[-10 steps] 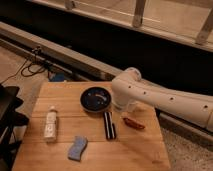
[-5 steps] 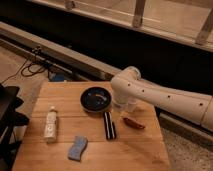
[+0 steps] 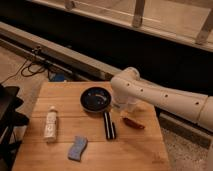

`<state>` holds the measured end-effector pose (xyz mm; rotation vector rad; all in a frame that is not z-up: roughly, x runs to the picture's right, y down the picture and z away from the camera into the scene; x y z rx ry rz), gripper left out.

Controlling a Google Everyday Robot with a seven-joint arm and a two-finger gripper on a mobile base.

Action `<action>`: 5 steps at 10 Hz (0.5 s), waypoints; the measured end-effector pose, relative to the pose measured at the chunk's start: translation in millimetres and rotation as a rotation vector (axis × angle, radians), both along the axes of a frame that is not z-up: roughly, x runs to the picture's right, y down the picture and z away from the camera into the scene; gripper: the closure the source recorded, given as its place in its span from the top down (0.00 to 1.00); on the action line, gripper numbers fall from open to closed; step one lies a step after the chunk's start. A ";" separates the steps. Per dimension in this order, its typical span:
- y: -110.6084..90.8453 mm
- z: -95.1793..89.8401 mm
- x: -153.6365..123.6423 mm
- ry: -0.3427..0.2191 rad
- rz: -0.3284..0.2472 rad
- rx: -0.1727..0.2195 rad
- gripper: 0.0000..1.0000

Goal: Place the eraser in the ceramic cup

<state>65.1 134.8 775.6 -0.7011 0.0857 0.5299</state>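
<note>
Ok, left to right off the bowl (image 3: 96, 98): the bottle (image 3: 50, 123) stands well left of it, nearer the camera, and the blue sponge (image 3: 77, 148) lies front-left of it, near the table (image 3: 142, 150) edge. The eraser (image 3: 109, 125) lies flat on the wood just in front of the bowl, a touch right of its centre, long axis pointing at the bowl, not held. The gripper (image 3: 120, 105) sits low at the end of the arm (image 3: 155, 96), just right of the bowl and past the eraser's far end; open or closed, can't tell. Cup: can't pick it out. A red-brown oblong (image 3: 133, 123) lies front-right of the bowl, near the eraser. Risks, my read: the bowl rim crowds the eraser's far end, so a grab there may clip the bowl. An off-centre grab lets the block swing. A wide approach nudges the oblong. A long block in a small cup sticks out and may tip it. Eraser look: long, narrow, black, pale lengthwise stripe, about as long as the bowl is wide, likely rigid.
</note>
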 end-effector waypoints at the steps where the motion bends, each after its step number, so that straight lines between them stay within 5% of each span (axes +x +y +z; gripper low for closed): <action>1: 0.7 -0.2 -0.3 0.001 0.000 0.002 0.65; 5: 14.0 9.8 -35.7 0.022 0.029 -0.015 0.65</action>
